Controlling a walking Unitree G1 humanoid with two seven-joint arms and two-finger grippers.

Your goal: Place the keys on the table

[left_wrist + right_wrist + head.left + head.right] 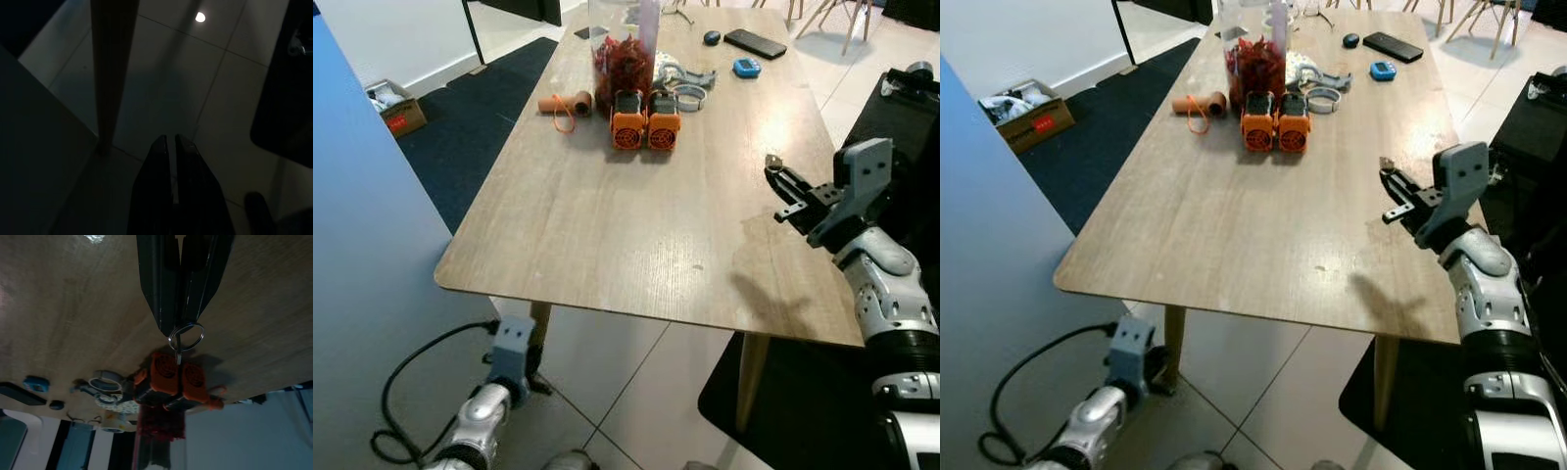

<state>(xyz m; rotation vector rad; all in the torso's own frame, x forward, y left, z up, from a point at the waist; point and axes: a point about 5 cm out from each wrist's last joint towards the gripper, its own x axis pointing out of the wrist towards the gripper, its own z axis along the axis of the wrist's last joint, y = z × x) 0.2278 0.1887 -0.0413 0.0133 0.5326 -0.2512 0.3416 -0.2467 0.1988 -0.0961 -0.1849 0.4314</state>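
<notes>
Much bare worktop (607, 235) lies ahead; I see my right claw (771, 168) above its right edge, pinching the keys (185, 339).

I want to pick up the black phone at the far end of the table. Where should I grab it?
Grab the black phone by its two long edges, coming straight down from above. It lies flat on the table, so only its thin sides give fingers a hold. A blue gadget sits close beside it.

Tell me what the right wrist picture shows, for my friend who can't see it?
The right gripper pinches a metal key ring at its fingertips, above the wooden table. Beyond it stand two orange fans and a jar of red stuff.
</notes>
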